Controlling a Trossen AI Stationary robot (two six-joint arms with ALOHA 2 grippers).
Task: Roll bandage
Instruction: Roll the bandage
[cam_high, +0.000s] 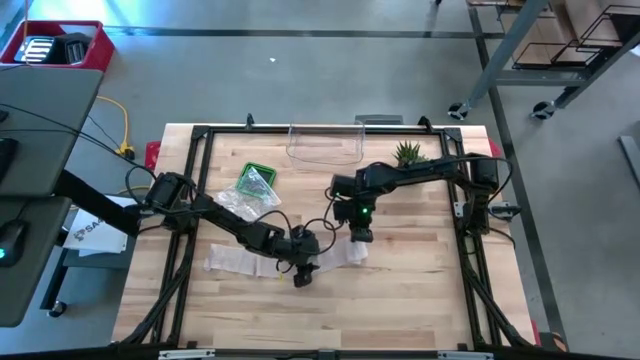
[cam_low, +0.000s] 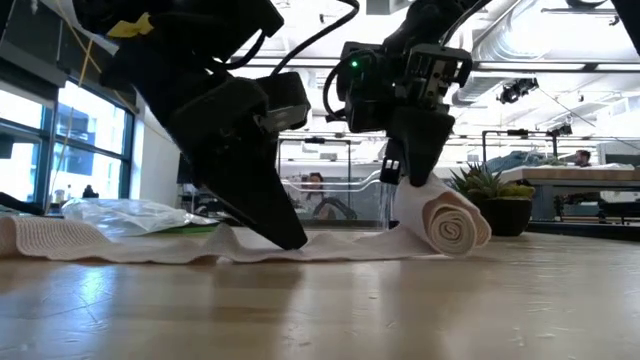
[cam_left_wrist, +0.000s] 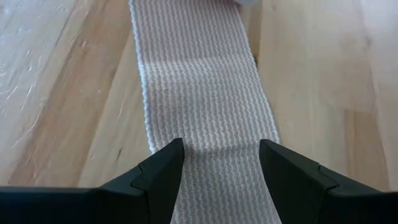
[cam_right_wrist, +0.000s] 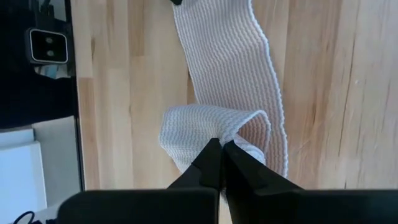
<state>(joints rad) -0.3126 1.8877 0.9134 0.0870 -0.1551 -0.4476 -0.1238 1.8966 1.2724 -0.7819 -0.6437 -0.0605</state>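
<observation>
Pale wooden slat table (cam_high: 420, 300) centre frame, grey floor around it, a glassy workshop beyond. Only the low view shows the white woven bandage (cam_low: 330, 243) curled into a spiral at its right end. Right gripper (cam_right_wrist: 221, 148), fingers pressed together, pinches that rolled end; left gripper (cam_left_wrist: 221, 155), jaws spread, straddles the flat strip lower centre.

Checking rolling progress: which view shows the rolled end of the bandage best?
The low view: the rolled end faces the camera, spiral visible, beside the right gripper. The high view shows only a pale lump; the right wrist view shows a bunched fold at the shut fingertips; the left wrist view shows only flat strip.
</observation>
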